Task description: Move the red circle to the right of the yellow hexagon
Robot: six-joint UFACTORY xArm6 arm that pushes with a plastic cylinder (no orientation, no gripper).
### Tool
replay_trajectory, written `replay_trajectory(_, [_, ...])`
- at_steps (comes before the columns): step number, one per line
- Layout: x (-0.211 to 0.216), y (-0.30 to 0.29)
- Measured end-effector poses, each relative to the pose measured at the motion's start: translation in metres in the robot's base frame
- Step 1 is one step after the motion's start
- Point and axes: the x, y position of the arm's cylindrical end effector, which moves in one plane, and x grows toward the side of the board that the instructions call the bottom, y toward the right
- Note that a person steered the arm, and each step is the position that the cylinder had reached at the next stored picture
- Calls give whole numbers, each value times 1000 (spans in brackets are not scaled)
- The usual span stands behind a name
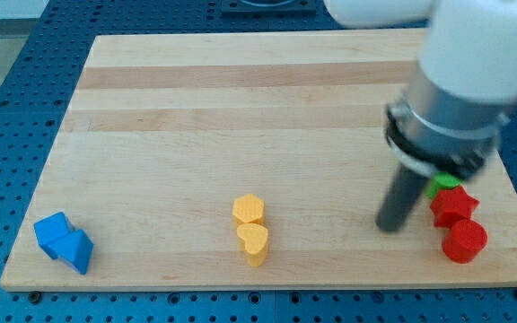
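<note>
Resting on the board (240, 117), my tip (389, 226), no claw, stands left of the red star (454, 205), touching nothing.

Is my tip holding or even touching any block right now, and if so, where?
Nothing is held. My tip rests on the board, just left of the red star and red circle, with a gap to both.

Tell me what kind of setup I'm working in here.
Probably a robotics lab bench: a wooden board lies on a blue perforated table, with small coloured blocks like the yellow hexagon and red circle near my tip.
</note>
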Motion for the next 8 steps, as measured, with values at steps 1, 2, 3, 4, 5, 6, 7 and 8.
replay_trajectory(1, [-104, 1])
replay_trajectory(2, [-168, 38])
replay_trajectory(3, [-168, 172])
replay_trajectory(4, [-127, 216])
replay_trajectory(5, [-10, 211])
replay_trajectory(6, [83, 201])
replay_trajectory(7, [91, 170])
replay_trajectory(8, [71, 123])
